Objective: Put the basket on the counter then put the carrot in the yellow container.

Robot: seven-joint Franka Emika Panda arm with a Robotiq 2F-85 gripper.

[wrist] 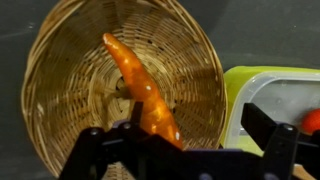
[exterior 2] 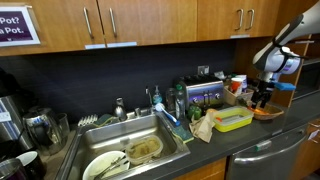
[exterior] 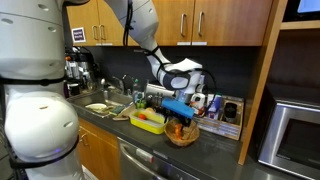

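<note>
Carrot (wrist: 143, 88) lies in the basket (wrist: 70, 90), between the spread fingers (wrist: 93, 150).

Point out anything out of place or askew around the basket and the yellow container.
Nothing looks spilled or broken. The one thing out of place is the carrot: it lies slantwise inside the basket, not in the yellow container beside it. The gripper hangs open right over it.

A dark sign (exterior 2: 17, 25) on the upper cabinet (exterior 2: 120, 20) carries the white words "Pot?" and "Pot.", partly cut at the edge; no other text is readable.
</note>
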